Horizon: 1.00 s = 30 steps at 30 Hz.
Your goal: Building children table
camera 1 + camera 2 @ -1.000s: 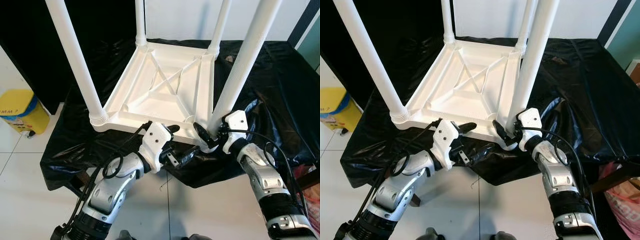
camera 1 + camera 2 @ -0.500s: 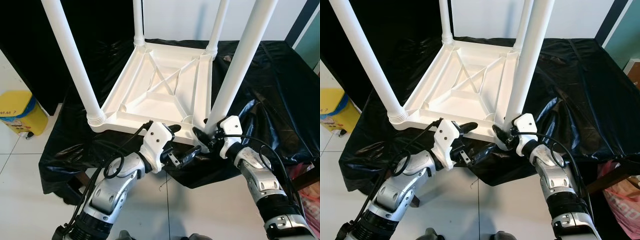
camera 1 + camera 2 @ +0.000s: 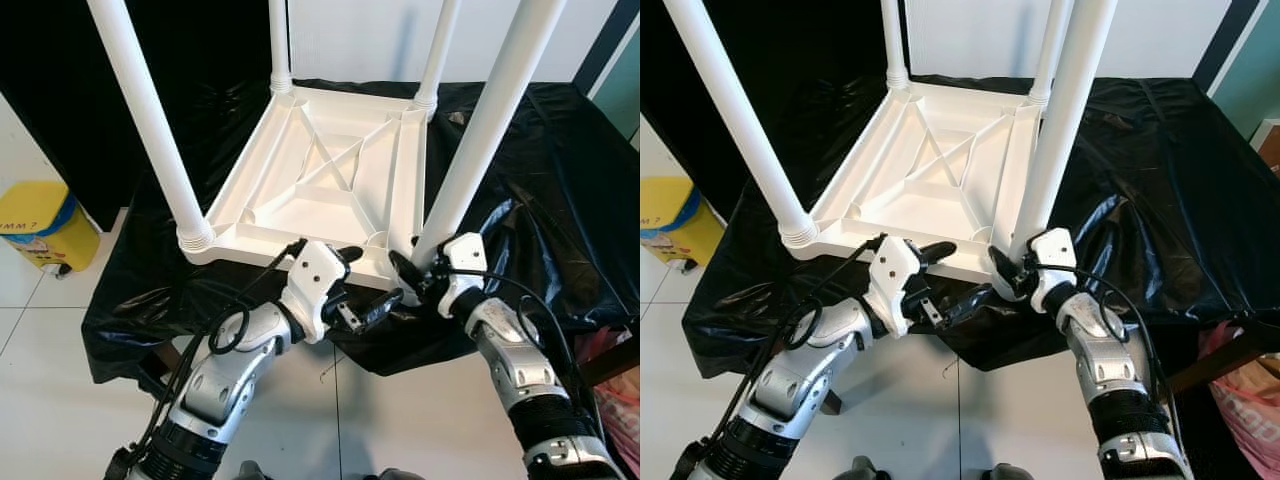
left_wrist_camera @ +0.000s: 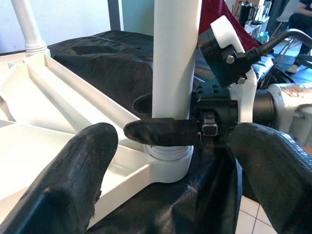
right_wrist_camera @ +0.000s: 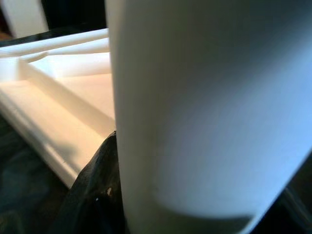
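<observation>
- Here, upturned white plastic children's table (image 3: 330, 180) on black plastic sheet (image 3: 540, 170).
- Right gripper (image 4: 161, 122) clamped round near-right white round leg (image 3: 480, 140), at its base.
- Left gripper (image 3: 362, 283) spread open, just beside table's near edge.

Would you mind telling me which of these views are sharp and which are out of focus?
Left eye view: sharp throughout, evenly lit. Left wrist view: the table leg and right hand are crisp, the left hand's near fingers blurred. Right wrist view: soft all over, the leg too close to focus.

The upturned table (image 3: 330, 180) looks smooth white plastic, on a glossy, crinkled black plastic sheet (image 3: 540, 190).
</observation>
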{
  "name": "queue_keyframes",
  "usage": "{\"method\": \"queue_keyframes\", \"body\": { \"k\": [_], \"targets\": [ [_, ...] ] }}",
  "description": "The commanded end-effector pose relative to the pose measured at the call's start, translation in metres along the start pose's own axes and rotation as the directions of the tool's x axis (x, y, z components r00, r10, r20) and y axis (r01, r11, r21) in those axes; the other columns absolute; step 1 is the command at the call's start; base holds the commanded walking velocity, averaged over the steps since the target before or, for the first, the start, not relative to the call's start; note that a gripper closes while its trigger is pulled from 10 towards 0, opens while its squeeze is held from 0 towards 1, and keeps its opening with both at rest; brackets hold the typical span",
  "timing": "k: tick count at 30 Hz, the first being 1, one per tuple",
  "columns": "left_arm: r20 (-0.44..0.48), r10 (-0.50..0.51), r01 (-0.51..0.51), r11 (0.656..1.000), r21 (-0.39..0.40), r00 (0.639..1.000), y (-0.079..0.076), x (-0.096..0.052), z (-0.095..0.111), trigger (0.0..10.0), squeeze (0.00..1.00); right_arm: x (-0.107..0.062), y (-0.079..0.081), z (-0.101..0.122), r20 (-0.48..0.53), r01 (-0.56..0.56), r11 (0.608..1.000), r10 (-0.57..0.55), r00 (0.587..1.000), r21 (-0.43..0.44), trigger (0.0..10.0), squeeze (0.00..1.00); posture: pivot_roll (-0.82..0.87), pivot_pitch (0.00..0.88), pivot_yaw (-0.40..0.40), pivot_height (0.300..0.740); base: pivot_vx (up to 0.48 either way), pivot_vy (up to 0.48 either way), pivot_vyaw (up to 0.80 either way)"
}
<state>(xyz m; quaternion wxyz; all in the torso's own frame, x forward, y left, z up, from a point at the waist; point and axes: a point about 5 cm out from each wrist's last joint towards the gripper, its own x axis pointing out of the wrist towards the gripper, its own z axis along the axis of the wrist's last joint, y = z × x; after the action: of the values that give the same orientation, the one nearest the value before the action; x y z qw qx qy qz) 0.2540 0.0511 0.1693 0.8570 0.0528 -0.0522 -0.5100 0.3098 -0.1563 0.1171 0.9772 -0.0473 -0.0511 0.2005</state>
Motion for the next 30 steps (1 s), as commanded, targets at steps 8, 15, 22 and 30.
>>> {"method": "queue_keyframes", "body": {
  "k": [8,15,22,30],
  "targets": [
    [-0.014,-0.017,0.017,1.0,0.01,1.0,-0.003,0.0,-0.004,10.0,0.0,-0.019,-0.001,-0.029,-0.147,0.286,0.957,-0.29,0.946,-0.043,10.0,0.0,-0.01,0.072,-0.026,0.74,0.0,0.0,0.0],
    [-0.015,-0.024,0.024,1.0,0.013,1.0,-0.005,0.002,-0.005,10.0,0.0,-0.025,0.0,-0.031,-0.177,0.492,0.871,-0.487,0.855,-0.021,10.0,0.0,-0.01,0.068,-0.03,0.74,0.0,0.0,0.0],
    [-0.018,-0.031,0.031,0.999,0.012,0.999,-0.007,0.0,-0.006,10.0,0.0,-0.025,0.021,-0.033,-0.196,0.507,0.862,-0.493,0.848,0.026,10.0,0.0,-0.01,0.065,-0.026,0.74,0.0,0.0,0.0],
    [-0.02,-0.039,0.04,0.999,0.014,0.999,-0.008,-0.001,-0.006,10.0,0.0,-0.022,0.027,-0.027,-0.169,0.479,0.877,-0.468,0.867,0.029,10.0,0.0,-0.01,0.066,-0.026,0.74,0.0,0.0,0.0]
  ]
}}
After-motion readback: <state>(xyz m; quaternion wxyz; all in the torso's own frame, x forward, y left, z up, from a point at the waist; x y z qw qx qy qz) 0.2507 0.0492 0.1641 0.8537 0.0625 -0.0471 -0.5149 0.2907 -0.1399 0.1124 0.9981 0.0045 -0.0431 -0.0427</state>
